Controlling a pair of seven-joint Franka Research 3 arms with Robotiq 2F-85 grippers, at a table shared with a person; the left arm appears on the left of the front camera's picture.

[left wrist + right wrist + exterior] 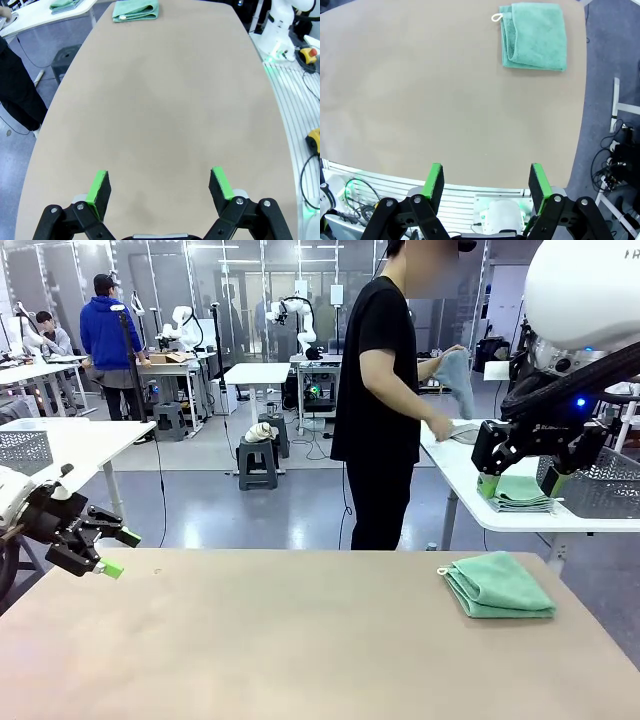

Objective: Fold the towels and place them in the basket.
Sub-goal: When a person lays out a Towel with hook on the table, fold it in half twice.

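Observation:
A mint green towel (498,585), folded, lies on the tan table near its right edge, a white loop at its corner; it also appears at the far end of the left wrist view (135,10) and in the right wrist view (535,35). A person at the white side table holds a grey-blue towel (455,375) in one hand. The dark grey perforated basket (600,485) stands on that side table. My left gripper (118,553) (160,187) hovers open at the table's left edge, empty. High above the right side my right gripper (520,485) (486,182) hangs open, empty.
More folded green towels (520,493) are stacked on the white side table (460,465) beside the basket. A paler perforated basket (25,450) sits on another white table at the left. The tan table (300,640) is bare across its middle and left.

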